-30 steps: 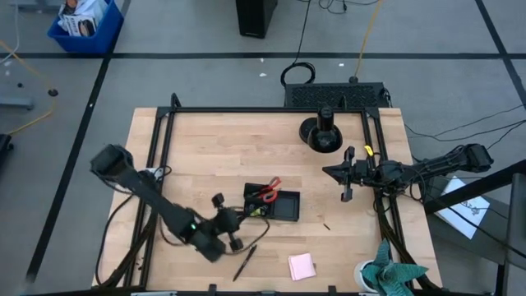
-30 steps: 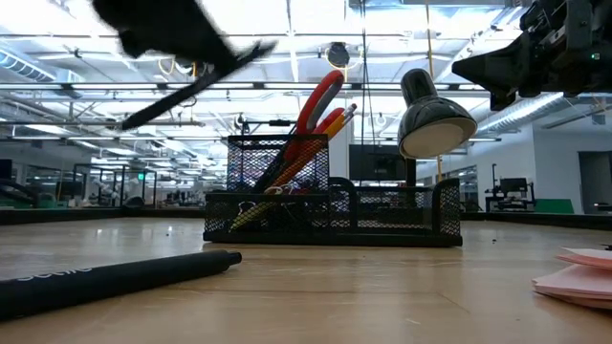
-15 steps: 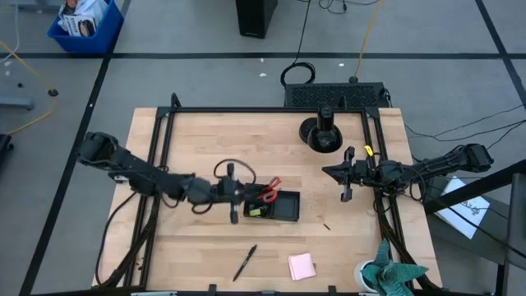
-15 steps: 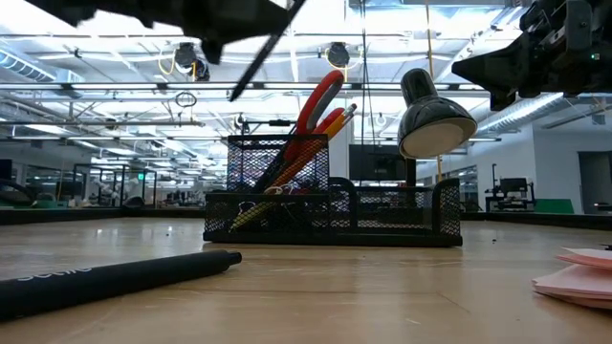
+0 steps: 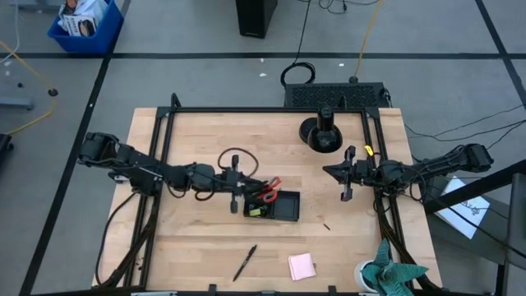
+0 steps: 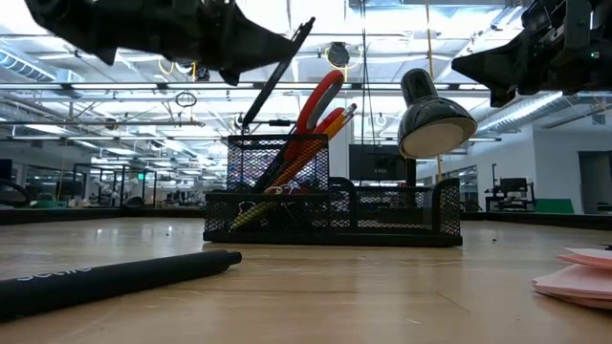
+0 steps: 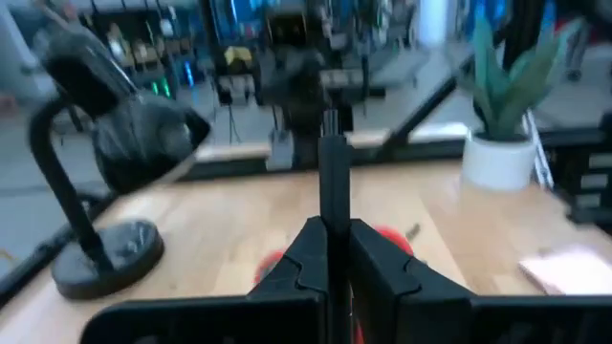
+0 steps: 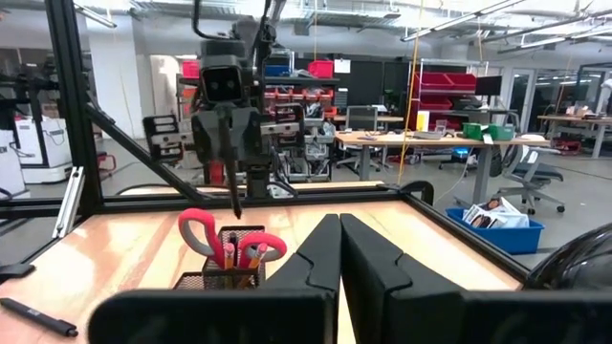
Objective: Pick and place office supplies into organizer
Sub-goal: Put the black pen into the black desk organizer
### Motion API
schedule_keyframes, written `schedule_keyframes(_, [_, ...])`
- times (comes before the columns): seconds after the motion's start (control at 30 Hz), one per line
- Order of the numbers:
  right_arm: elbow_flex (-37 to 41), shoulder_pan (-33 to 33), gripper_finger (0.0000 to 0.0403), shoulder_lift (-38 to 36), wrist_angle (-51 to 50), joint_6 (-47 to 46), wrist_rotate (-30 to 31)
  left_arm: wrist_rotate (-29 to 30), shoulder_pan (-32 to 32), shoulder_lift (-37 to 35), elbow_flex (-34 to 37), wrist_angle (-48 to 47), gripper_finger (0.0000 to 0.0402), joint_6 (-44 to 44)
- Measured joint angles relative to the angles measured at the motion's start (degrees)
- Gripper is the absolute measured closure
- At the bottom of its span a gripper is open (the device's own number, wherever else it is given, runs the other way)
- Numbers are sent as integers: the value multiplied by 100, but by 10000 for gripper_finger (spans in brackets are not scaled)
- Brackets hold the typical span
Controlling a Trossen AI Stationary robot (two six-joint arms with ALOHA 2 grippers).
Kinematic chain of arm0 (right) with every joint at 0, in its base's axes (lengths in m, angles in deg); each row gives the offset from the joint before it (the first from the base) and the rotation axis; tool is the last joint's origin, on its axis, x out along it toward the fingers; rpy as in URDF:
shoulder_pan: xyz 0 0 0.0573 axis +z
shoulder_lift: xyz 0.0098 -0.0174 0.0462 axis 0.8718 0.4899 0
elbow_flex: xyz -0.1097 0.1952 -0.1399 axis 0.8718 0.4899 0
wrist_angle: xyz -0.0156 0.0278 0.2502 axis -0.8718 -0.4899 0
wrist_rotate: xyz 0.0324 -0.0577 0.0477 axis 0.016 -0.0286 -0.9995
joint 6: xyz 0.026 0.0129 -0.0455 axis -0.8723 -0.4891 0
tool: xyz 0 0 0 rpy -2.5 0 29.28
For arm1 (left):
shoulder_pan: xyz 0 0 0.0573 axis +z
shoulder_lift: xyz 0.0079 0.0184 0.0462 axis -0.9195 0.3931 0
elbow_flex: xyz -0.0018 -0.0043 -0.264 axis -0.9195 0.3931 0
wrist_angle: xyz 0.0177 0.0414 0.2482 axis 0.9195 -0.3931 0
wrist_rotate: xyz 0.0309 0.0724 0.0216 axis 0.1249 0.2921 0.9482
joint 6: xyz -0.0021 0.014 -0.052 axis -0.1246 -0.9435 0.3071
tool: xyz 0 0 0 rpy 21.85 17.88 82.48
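Left end effector point(image 5: 237, 195) gripping dark pen point(image 6: 273, 76) above organizer point(image 5: 272, 205)

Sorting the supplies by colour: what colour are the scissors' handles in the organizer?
Red. The scissors handles show best in the right wrist view, sticking up from the organizer.

scissors point(image 5: 267, 191) in organizer point(image 5: 283, 208), pen point(image 5: 244, 262) before

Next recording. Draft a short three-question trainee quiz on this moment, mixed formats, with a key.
1. True or false: the left gripper holds a dark pen above the organizer.
2. Which item lies nearest the table's front edge? A) red-handled scissors B) pink sticky-note pad C) desk lamp
3. Fill in: the right gripper hovers with its fingers ____.

Key: 1 true; 2 B; 3 shut
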Motion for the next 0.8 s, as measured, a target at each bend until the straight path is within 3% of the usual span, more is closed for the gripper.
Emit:
schedule_keyframes(0.17, [0, -1, 401, -2, 64, 6, 2, -293, 155, 82, 534, 1401, 394, 32])
schedule_keyframes(0.27, [-2, -1, 401, -2, 99, 48, 4, -297, 182, 284, 604, 1713, 395, 119])
schedule_keyframes(0.47, [0, -1, 401, 0, 135, 107, 4, -296, 173, 977, 279, 1900, 384, 91])
schedule_keyframes(0.8, [-2, -1, 401, 2, 32, 51, -17, -238, 237, 1459, 225, 1823, 382, 220])
